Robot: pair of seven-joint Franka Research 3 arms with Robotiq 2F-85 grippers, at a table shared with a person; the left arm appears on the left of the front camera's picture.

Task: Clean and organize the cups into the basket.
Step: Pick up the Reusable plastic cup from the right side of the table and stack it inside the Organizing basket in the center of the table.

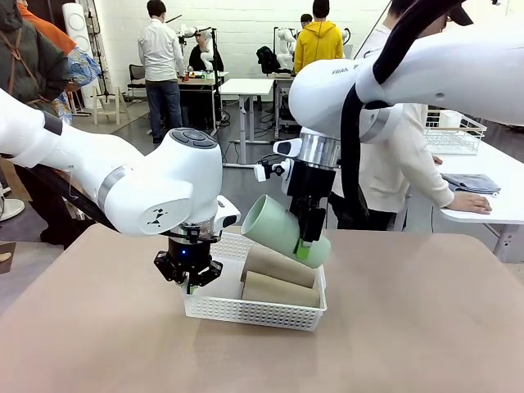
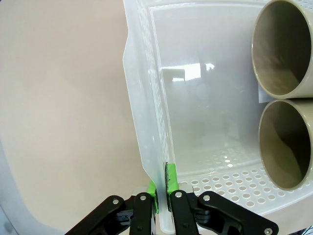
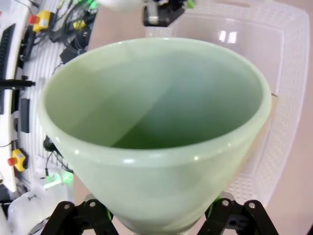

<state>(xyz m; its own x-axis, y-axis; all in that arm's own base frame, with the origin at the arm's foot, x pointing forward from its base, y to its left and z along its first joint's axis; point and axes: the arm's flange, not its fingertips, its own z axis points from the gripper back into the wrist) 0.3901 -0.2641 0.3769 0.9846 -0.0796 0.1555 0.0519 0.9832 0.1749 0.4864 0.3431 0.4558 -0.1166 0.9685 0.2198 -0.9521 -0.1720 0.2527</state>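
The white perforated basket (image 1: 246, 309) sits mid-table, and my left gripper (image 1: 189, 274) is shut on its left rim. In the left wrist view the green pads of that gripper (image 2: 163, 195) pinch the basket's thin wall (image 2: 146, 122). Two tan-brown cups (image 1: 278, 266) (image 1: 280, 291) lie side by side in the basket's right half, their open mouths (image 2: 286, 49) (image 2: 288, 147) toward the left gripper. My right gripper (image 1: 306, 246) is shut on a pale mint green cup (image 1: 282, 229), tilted just above the tan cups. Its wide mouth (image 3: 156, 122) faces the right wrist camera, with the basket (image 3: 288, 73) behind.
The tan tabletop (image 1: 426, 327) has free room on both sides of the basket. A person stands at the far side with a hand on a grey cloth (image 1: 471, 183) on a white table; a white wire basket (image 1: 454, 135) sits there too.
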